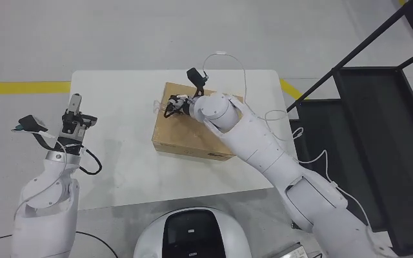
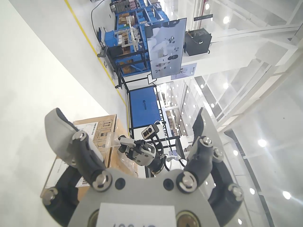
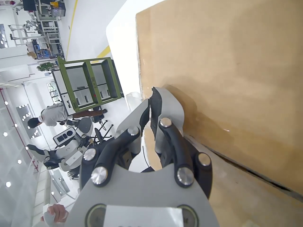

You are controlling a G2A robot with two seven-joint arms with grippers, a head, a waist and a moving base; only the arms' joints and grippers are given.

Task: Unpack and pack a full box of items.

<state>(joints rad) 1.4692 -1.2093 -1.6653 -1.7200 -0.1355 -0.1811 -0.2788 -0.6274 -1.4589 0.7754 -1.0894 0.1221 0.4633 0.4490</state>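
1. The right hand (image 1: 173, 105) has its fingers pressed together at the left edge of the box (image 1: 187, 132), over the box's top edge.
2. Its fingertips appear to pinch a piece of clear film (image 1: 157, 105) that sticks out past that edge over the tabletop (image 1: 122, 168). The right wrist view shows the closed hand (image 3: 151, 100) against the cardboard (image 3: 225, 60), with the film (image 3: 132, 98) just beyond the tips.
3. The left hand (image 1: 76, 103) is spread wide with nothing between its fingers. It sits over the left side of the tabletop, well apart from the box.
4. In the left wrist view, the open hand (image 2: 127, 114) faces out across the room. The right hand (image 2: 123, 142) and the film (image 2: 110, 142) are at the box's edge.
5. The brown cardboard box lies flat near the middle of the white tabletop, with its top flaps shut. Printed labels show on one side.
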